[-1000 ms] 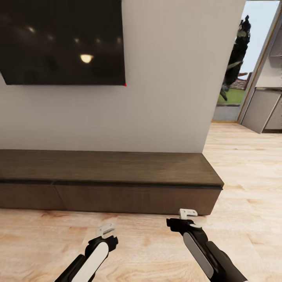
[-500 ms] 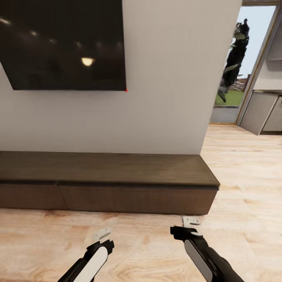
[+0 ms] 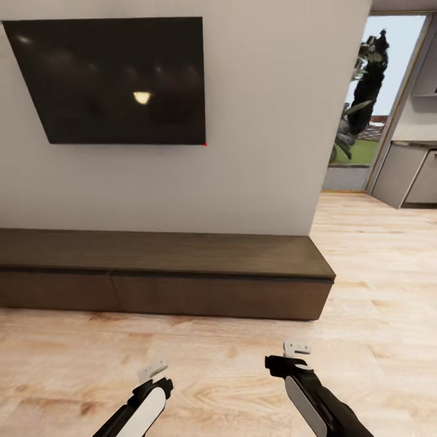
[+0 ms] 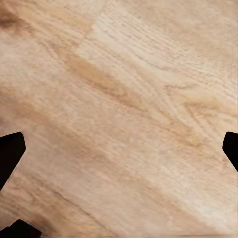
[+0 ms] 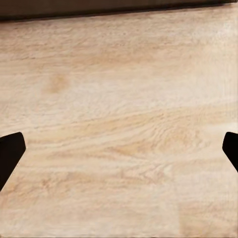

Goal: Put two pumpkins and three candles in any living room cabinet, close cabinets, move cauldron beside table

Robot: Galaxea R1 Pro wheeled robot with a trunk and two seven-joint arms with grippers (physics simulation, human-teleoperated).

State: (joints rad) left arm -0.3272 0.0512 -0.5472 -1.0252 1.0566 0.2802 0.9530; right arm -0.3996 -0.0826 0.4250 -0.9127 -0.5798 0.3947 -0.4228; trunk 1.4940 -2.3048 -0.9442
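- Long low dark-brown wooden cabinet (image 3: 164,273) sits against the white wall; both drawer fronts look flush, nothing on top.
- Left claw (image 3: 153,370) and right claw (image 3: 296,349) hang low over the floor, empty; wrist views show fingers spread wide, so released.
- No pumpkins, candles or cauldron visible from here.
- Step, I'd guess: go find the items. Turn the base slowly, arms tucked, clear of the cabinet corner.
- Pale wood plank floor (image 3: 376,291), black wall TV (image 3: 115,79), doorway to garden (image 3: 358,109) at right.
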